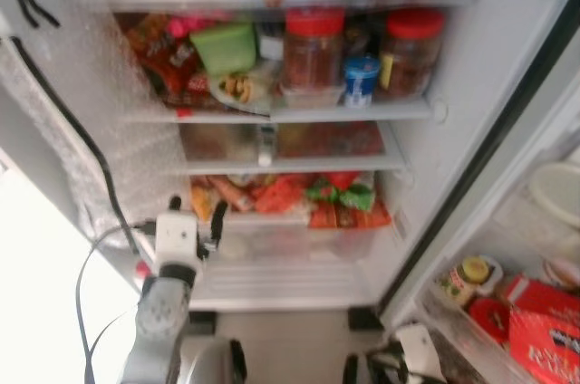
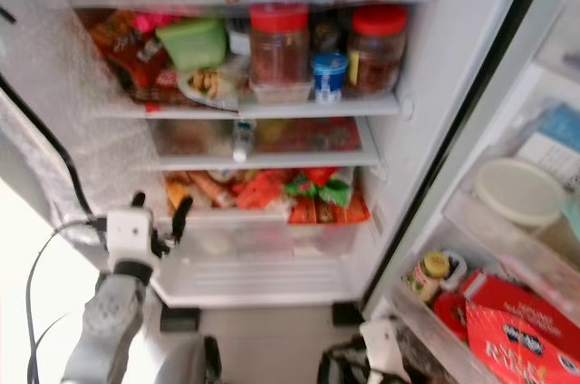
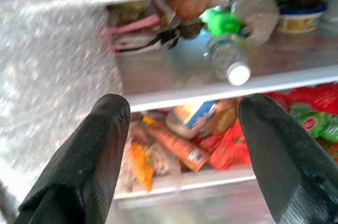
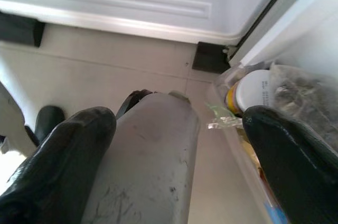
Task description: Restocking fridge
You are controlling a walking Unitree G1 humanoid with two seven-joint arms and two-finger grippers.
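Two grippers, both spread and both empty: my left gripper (image 1: 195,221) is raised in front of the open fridge (image 1: 435,112), its fingers (image 3: 90,155) wide apart and aimed at the open bottom shelf packed with red, orange and green packets (image 1: 299,196). My right gripper (image 4: 174,145) hangs low by my side, fingers apart with nothing between them, pointing down at the floor (image 4: 105,71) near the foot of the door shelf (image 2: 435,312). I cannot see any item waiting to go in, so I judge the step in hand is choosing a spot or reaching to rearrange. A small bottle (image 3: 228,61) lies on its side on the thin shelf (image 3: 222,89) above the bottom one, cap toward me and close to the edge. To do this well I should go in level, keep my fingers clear of that bottle so it does not roll out, and avoid the cable (image 1: 86,144) running down the left wall beside my arm. The upper shelf is crowded with two red-lidded jars (image 1: 314,47), a green tub (image 1: 223,47) and a snack bag, so the free room looks to be on the thin shelf. My left arm rises steeply from below, wrist upright, close to the left wall.
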